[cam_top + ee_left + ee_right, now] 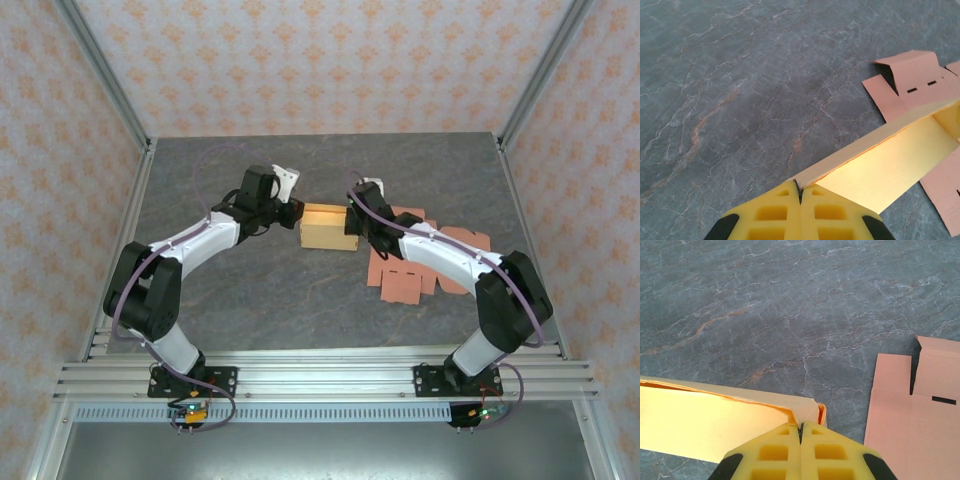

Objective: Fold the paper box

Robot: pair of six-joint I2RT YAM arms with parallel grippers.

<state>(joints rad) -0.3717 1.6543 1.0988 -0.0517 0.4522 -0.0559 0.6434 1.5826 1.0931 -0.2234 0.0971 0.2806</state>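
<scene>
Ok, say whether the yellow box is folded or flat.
Partly folded: the yellow box has walls raised, each end pinched by the left gripper and right gripper.

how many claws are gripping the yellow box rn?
2. The left claw is shut on the left end of the yellow box. The right claw is shut on a corner at its right end.

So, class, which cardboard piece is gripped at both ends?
The yellow box, pinched by both sets of jaws; the pink blanks lie ungripped beside it.
</scene>
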